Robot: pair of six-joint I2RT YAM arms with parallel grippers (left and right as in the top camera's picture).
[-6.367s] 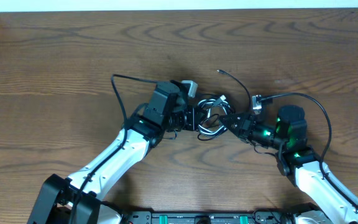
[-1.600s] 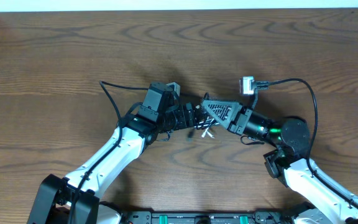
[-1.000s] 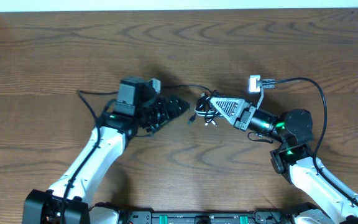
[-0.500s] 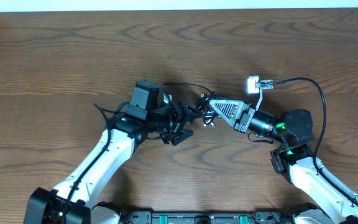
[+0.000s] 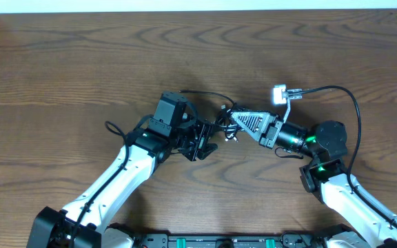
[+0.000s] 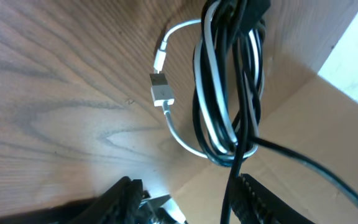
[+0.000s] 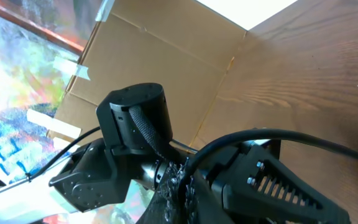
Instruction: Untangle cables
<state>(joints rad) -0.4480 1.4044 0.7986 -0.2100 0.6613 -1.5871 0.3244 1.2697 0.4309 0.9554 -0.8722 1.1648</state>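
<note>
Cables (image 6: 229,81), blk plus one white cable (image 6: 178,134), hang as one looped bundle at mid-table, btwn the two arms. The top of the bundle is pinched in the R gripper (image 5: 229,115), which is clamped tight on it. The white cable bows out to one side w/ its plug (image 6: 161,90) just over the wood; can't tell if it touches. One blk strand drops from the bundle and trails off to the side. L gripper (image 5: 204,138) sits just beside the bundle, fingers (image 6: 126,193) apart and gripping nothing, w/ the loose strand running down btwn them. Table (image 5: 81,69) is dark wood grain.
</note>
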